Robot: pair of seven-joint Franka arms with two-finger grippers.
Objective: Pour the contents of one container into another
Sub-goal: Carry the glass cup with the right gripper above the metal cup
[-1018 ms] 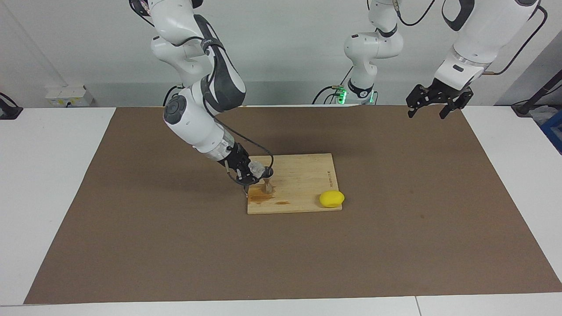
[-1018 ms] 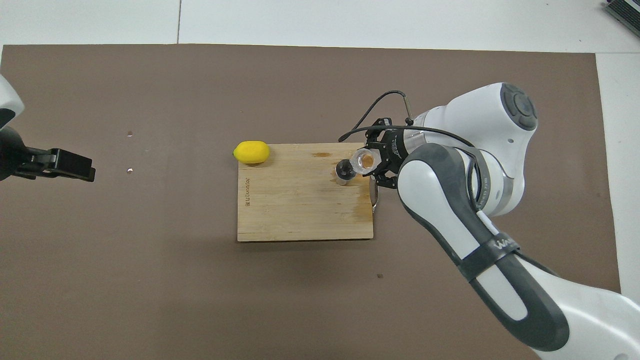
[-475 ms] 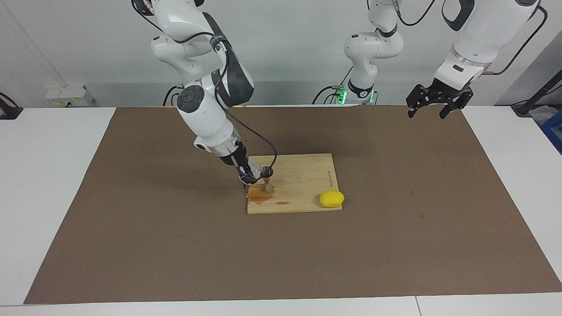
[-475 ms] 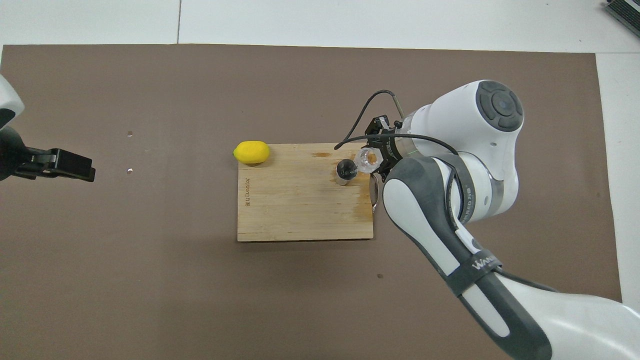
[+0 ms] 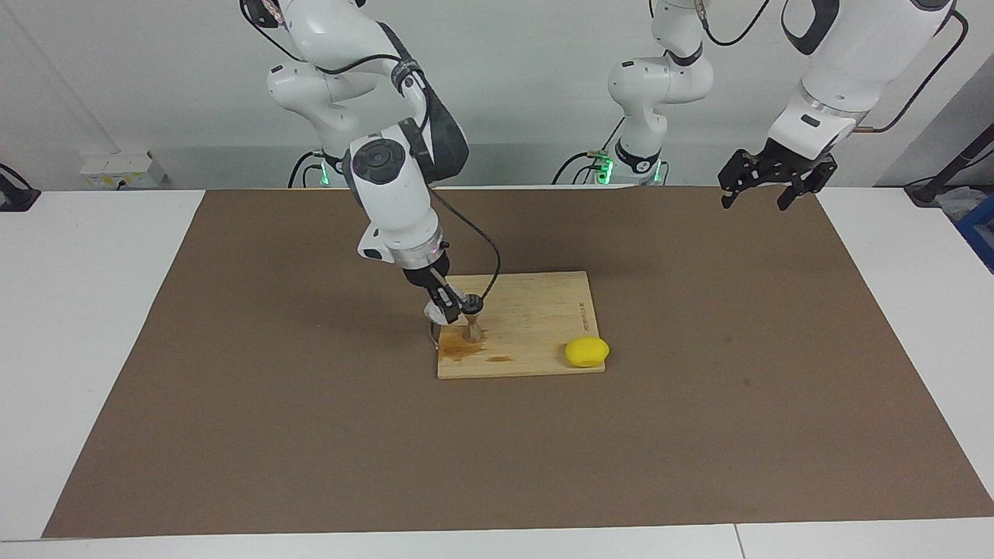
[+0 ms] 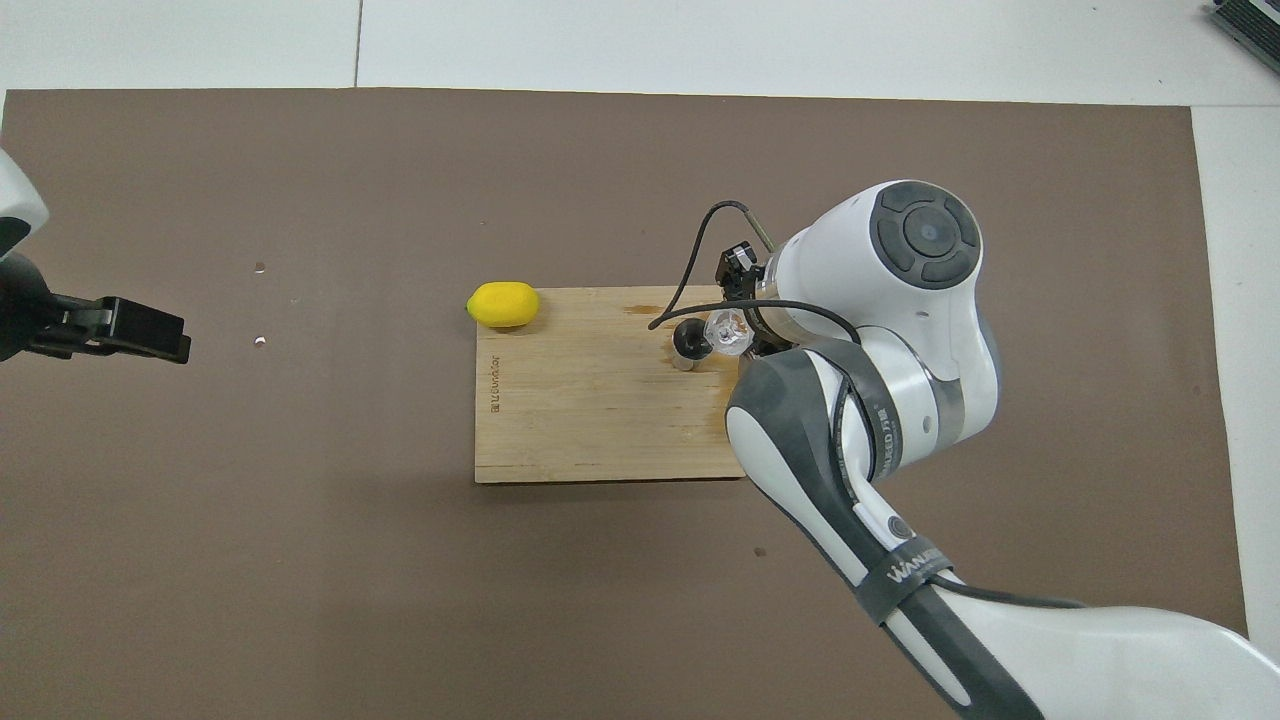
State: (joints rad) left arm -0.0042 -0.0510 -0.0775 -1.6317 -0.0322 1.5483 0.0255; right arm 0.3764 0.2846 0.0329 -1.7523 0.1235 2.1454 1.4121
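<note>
The right gripper (image 5: 449,304) is clamped on the clear cup (image 6: 727,331), holding it low over the wooden board (image 5: 536,326) at the board's end toward the right arm. The cup sits just beside the steel jigger (image 6: 689,343), at about 2 o'clock from it in the overhead view, with its mouth turned up toward that camera; whether the two touch cannot be told. The jigger stands upright on the board, and brown stains (image 5: 463,349) spread on the wood around its foot and toward the board's edge farther from the robots. A yellow lemon (image 5: 586,352) rests at the board's corner toward the left arm's end, at about 9 o'clock from the jigger in the overhead view, partly on the board and partly over the brown mat (image 5: 311,435) that covers the table. The left arm waits, its gripper (image 5: 765,194) hanging with fingers spread over the mat, at about 2 o'clock from the board in the facing view.
</note>
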